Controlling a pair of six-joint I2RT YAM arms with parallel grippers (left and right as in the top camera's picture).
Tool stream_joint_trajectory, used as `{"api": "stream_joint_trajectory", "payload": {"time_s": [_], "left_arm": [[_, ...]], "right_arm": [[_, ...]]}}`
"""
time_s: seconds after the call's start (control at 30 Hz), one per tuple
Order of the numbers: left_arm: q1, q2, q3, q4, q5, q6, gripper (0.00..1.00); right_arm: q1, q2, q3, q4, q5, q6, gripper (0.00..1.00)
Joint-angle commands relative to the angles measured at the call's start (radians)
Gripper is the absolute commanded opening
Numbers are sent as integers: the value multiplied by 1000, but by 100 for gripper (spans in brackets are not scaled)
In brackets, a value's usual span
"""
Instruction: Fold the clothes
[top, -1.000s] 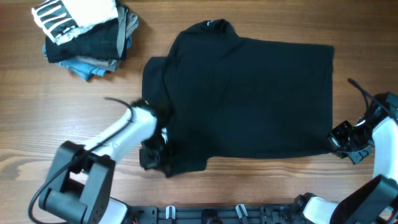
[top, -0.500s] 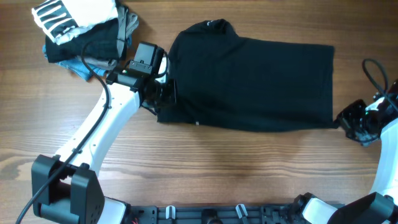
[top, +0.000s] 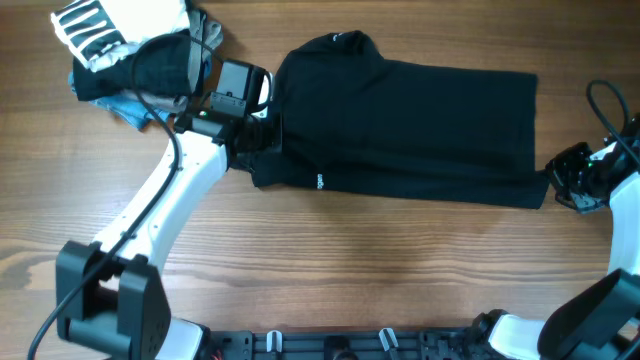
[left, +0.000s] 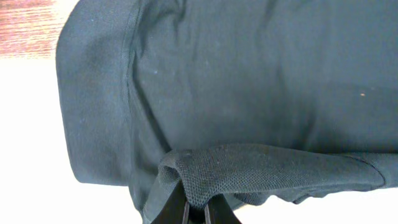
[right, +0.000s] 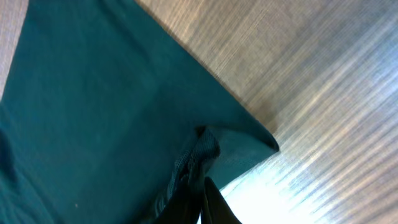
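The left gripper (top: 258, 150) & right gripper (top: 555, 186) each pinch a black T-shirt (top: 400, 120) end, frame left & right, prob. to pull the fold flat on the desk (top: 350, 270).

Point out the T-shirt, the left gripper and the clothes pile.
T-shirt (top: 410, 130): overhead, middle of the flat black fabric.
Left gripper (left: 196, 204): left wrist, between the fingertips pinching a shirt fold.
Clothes pile (top: 95, 28): overhead, striped garment on top.
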Motion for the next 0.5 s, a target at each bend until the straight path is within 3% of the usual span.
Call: {"api": "stream_joint_trajectory", "payload": {"time_s": [0.0, 0.1, 0.13, 0.17, 0.2, 0.23, 0.3, 0.47], "left_arm": [[1, 63, 14, 37, -41, 27, 4], [1, 109, 14, 84, -48, 27, 8], [1, 123, 14, 96, -57, 24, 21], [2, 134, 14, 104, -69, 24, 41], [2, 146, 14, 112, -81, 23, 64], [3, 150, 14, 113, -85, 24, 73], [19, 142, 14, 101, -103, 24, 79], [69, 83, 22, -120, -89, 24, 84]], "right_arm": [[7, 64, 2, 48, -32, -17, 7], [17, 121, 2, 120, -58, -18, 12], [24, 139, 2, 157, -59, -41, 37], [28, 144, 2, 179, -66, -75, 71], [29, 146, 2, 199, -79, -113, 86], [29, 146, 3, 213, -88, -146, 89], [29, 142, 8, 206, -92, -176, 90], [29, 125, 7, -11, -104, -169, 89]]}}
